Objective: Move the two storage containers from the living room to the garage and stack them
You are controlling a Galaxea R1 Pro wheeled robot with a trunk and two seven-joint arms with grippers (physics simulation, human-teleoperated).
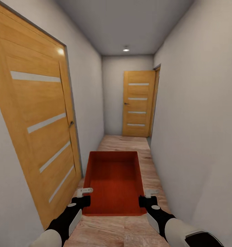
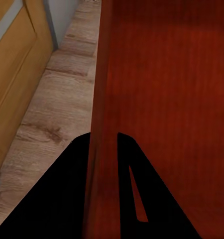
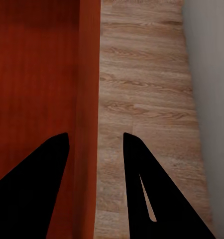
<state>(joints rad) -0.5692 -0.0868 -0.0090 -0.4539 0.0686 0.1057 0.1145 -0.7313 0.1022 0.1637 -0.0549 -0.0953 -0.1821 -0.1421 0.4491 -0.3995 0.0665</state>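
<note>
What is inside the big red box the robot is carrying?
The orange-red open-top plastic bin looks empty: only its ribbed red bottom shows. The near wall hides a thin strip inside.

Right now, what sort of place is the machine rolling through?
Most likely a narrow indoor hallway: plain white walls close on both sides, a wood plank floor, and wooden doors, one on the left and one at the far end.

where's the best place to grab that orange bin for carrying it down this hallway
By its two long side walls near the end closest to the robot, one gripper from each side. The storage container is open-topped with thin upright walls a jaw can straddle; the left gripper and right gripper each have a wall between their fingers.
</note>
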